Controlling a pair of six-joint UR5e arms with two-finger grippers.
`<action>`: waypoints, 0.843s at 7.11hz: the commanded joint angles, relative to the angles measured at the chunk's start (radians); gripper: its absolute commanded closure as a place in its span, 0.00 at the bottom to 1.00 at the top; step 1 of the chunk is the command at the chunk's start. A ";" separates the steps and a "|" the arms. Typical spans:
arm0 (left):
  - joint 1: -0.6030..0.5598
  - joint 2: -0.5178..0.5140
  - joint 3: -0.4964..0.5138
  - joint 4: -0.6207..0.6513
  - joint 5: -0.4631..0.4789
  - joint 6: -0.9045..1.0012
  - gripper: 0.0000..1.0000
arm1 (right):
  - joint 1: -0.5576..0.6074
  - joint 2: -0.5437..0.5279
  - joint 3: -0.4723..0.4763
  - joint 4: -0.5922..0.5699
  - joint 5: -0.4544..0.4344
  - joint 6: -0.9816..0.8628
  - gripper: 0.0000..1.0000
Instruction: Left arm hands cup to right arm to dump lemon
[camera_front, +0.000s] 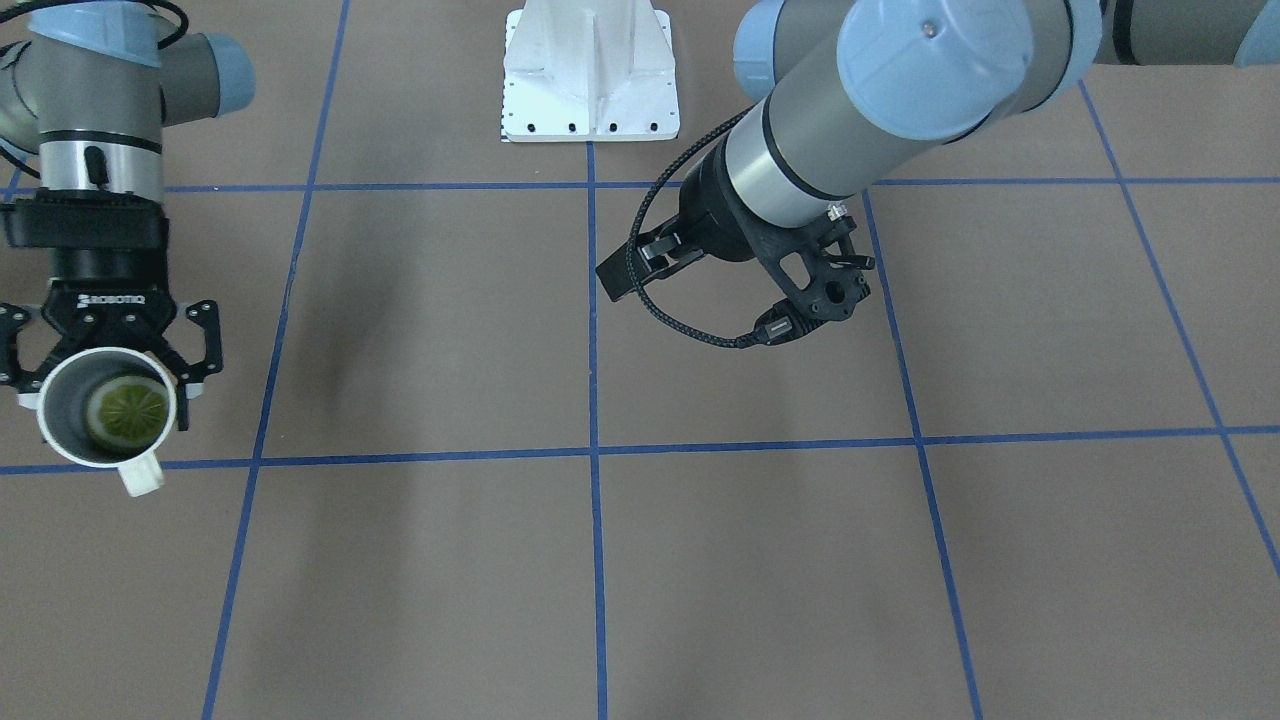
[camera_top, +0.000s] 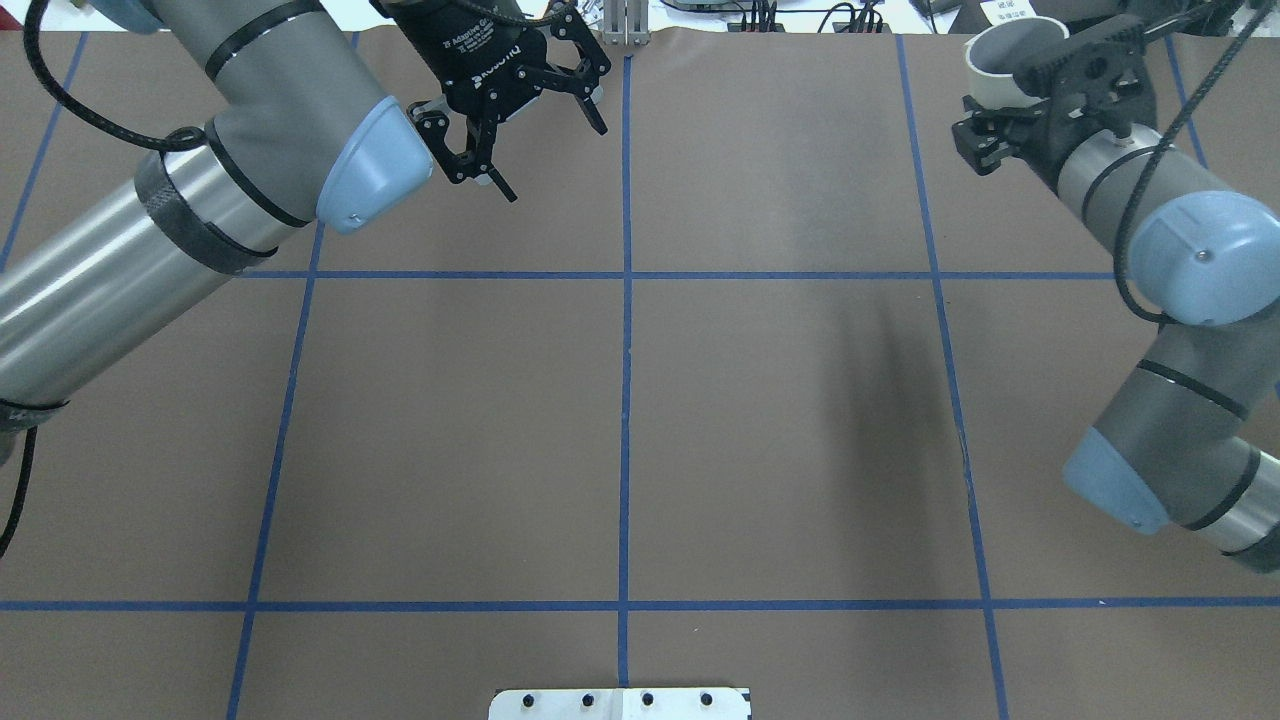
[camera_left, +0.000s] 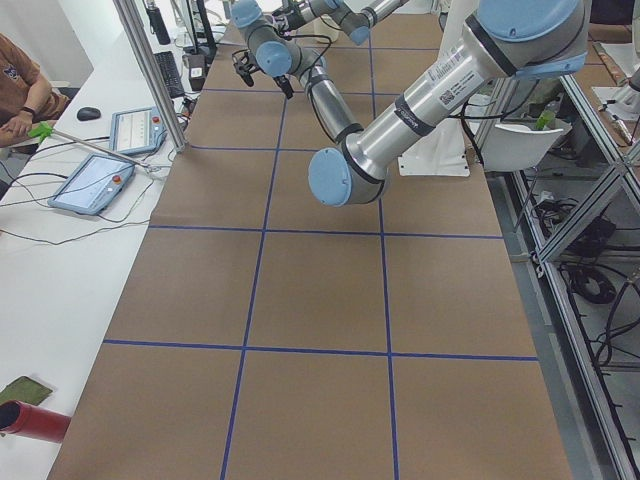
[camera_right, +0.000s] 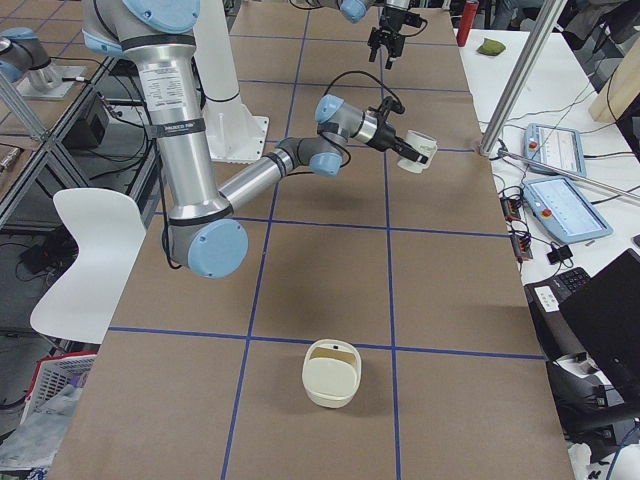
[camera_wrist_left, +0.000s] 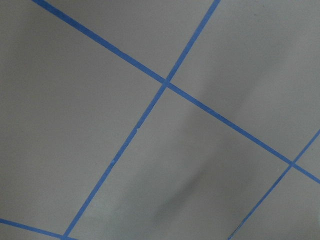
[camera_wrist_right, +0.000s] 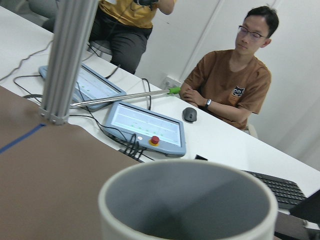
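From the front camera, the right gripper (camera_front: 105, 388) is clamped round the cup (camera_front: 62, 405), one finger on each side of the white wall and the handle pointing away from the wrist. The cup is mouth-up, and the lemon (camera_front: 127, 411) lies flat on its grey bottom. The left arm (camera_front: 850, 110) hangs over the middle of the worktop (camera_front: 700, 560), well apart from the cup.

From overhead, the left gripper (camera_top: 556, 163) is spread wide with nothing in it. The cup (camera_top: 1000, 48) peeks out beyond the wrist of the right arm (camera_top: 1190, 250), at the far right corner.

I'd say the hand-over is finished and the dump is the step in hand. The right wrist needs to roll until the mouth tips low enough for the slice to slide out.

The left side view adds little; I can't pick out the cup there.

From the right side, the cup (camera_right: 415, 153) looks lifted off the worktop. A cream tub (camera_right: 331, 372) stands well apart from it, nearer the camera. It may be the target, though I can't tell. Nothing lies between them.

The left wrist camera shows only brown worktop and blue tape lines (camera_wrist_left: 165, 82).

In the right wrist camera the cup (camera_wrist_right: 190, 202) fills the foreground. Past the worktop's edge are a teach pendant (camera_wrist_right: 147, 127) and a seated operator (camera_wrist_right: 235, 85).
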 joint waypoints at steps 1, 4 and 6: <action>-0.003 0.001 0.000 0.000 0.001 0.000 0.00 | 0.103 -0.196 0.002 0.240 0.073 0.007 0.88; -0.013 0.001 0.000 0.000 0.001 0.000 0.00 | 0.271 -0.437 -0.018 0.565 0.283 0.051 0.88; -0.026 0.001 0.000 0.000 0.003 0.002 0.00 | 0.373 -0.456 -0.123 0.732 0.403 0.196 0.88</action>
